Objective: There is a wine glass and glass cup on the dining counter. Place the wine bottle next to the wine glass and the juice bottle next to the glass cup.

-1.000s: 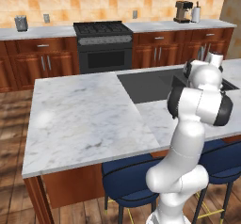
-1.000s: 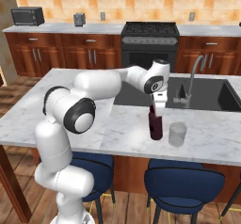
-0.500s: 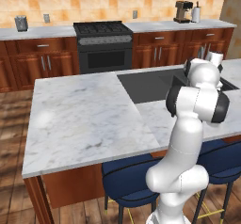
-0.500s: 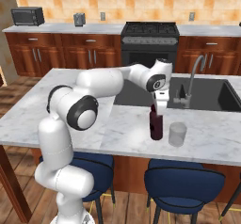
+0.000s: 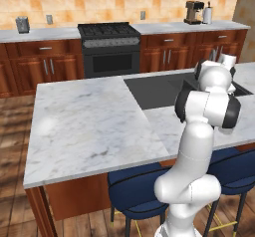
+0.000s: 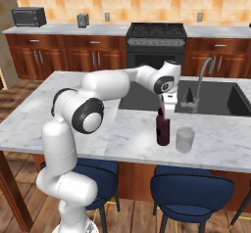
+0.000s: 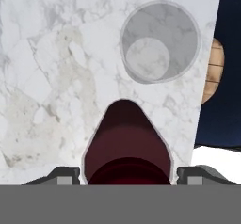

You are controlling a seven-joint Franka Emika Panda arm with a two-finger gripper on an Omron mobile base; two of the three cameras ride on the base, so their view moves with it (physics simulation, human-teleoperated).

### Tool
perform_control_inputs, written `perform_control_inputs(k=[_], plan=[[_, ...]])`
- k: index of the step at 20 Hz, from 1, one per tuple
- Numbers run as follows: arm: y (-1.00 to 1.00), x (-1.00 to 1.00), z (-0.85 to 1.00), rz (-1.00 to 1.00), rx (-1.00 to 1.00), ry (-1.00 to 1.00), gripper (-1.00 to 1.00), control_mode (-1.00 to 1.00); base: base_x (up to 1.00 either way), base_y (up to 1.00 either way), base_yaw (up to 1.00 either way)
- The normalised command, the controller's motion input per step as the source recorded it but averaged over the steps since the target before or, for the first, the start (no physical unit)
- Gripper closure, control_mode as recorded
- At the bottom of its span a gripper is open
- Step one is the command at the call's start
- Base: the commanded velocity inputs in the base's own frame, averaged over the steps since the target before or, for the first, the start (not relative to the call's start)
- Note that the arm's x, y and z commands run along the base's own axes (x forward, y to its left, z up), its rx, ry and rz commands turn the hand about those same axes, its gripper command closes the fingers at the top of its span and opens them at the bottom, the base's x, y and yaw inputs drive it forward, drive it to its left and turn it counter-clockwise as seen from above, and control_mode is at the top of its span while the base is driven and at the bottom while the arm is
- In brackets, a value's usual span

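A large island worktop [image 6: 73, 110] with a white-grey marble top on a reddish wood base. A dark sink [image 6: 220, 97] is set into its far right part, with a curved tap [image 6: 198, 82] at the sink's near edge. Near the front edge, right of centre, a tall dark maroon bottle [image 6: 163, 128] stands upright on the marble. Just beside it on the right stands a short clear tumbler [image 6: 185, 139], apart from the bottle.
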Motion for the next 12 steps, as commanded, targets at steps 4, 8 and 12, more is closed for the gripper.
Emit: perform_control_inputs(k=[4,8,12], plan=[[-0.02,0.0,-0.04,-0.01,0.0,0.0,-1.0,-1.0,0.0,0.0,0.0],[-0.02,-0.03,0.0,-0.01,0.01,0.0,-1.0,-1.0,0.0,0.0,0.0],[0.0,-0.05,0.02,0.0,0.0,0.0,-1.0,-1.0,0.0,0.0,0.0]])
